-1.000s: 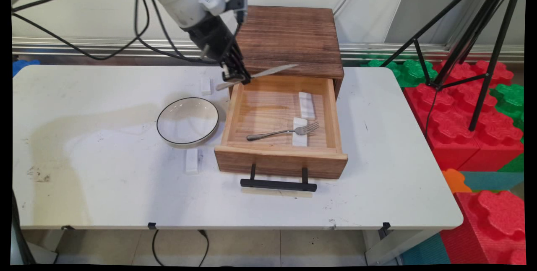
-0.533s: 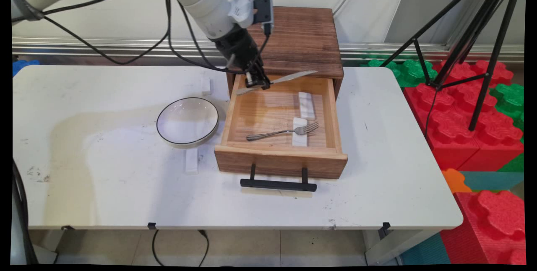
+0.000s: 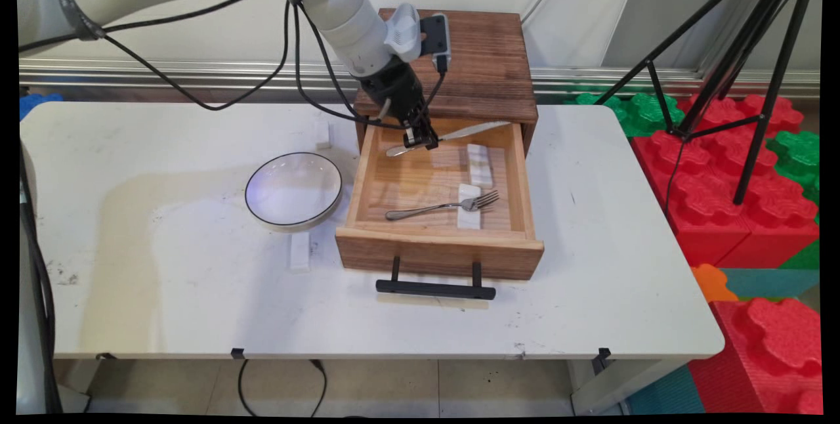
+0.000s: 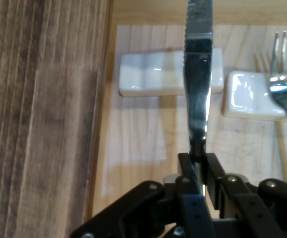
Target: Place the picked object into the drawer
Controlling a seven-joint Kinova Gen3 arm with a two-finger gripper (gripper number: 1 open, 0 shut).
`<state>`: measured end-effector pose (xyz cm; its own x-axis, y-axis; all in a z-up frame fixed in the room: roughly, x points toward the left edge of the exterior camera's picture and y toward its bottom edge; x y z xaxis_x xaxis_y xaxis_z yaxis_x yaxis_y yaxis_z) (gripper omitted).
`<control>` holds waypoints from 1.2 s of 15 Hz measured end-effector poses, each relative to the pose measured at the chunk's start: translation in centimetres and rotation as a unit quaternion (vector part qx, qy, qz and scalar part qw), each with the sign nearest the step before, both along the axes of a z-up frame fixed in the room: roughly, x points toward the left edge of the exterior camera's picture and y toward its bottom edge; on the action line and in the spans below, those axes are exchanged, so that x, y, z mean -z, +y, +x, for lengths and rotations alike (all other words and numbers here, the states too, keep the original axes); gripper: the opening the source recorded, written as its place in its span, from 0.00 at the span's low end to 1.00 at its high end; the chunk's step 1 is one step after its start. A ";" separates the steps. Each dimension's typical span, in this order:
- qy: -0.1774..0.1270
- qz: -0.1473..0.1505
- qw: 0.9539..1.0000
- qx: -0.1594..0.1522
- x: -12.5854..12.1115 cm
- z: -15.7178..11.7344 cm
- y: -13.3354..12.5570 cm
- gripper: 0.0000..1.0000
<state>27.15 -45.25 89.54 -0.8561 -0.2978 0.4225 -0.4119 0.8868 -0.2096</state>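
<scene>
I see my pincer point(image 3: 420, 143) clamped on a knife point(image 3: 453, 136) over the open drawer point(image 3: 438, 248) (fork point(image 3: 443, 205) inside).

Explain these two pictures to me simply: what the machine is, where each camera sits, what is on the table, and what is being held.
The machine is a white robot arm ending in a black two-finger gripper. One picture looks down across the white table; the other comes from a camera on the hand. The gripper is shut on a table knife, held over the open wooden drawer. Inside lie a fork and two white rests. A bowl sits left of the drawer.
</scene>
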 end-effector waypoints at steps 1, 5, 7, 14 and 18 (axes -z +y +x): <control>-0.001 0.001 1.000 -0.001 0.4 -0.1 -0.2 0.00; -0.004 0.008 1.000 -0.009 2.1 -0.2 -0.8 0.00; -0.005 0.011 1.000 -0.013 2.9 -0.2 -1.0 0.00; -0.010 0.022 0.999 -0.024 5.2 0.3 -1.5 0.00; -0.008 0.028 0.999 -0.029 6.4 0.4 -1.8 0.00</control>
<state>27.51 -47.00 83.14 -0.8430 -0.3698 0.3907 -0.4601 0.8719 -0.1674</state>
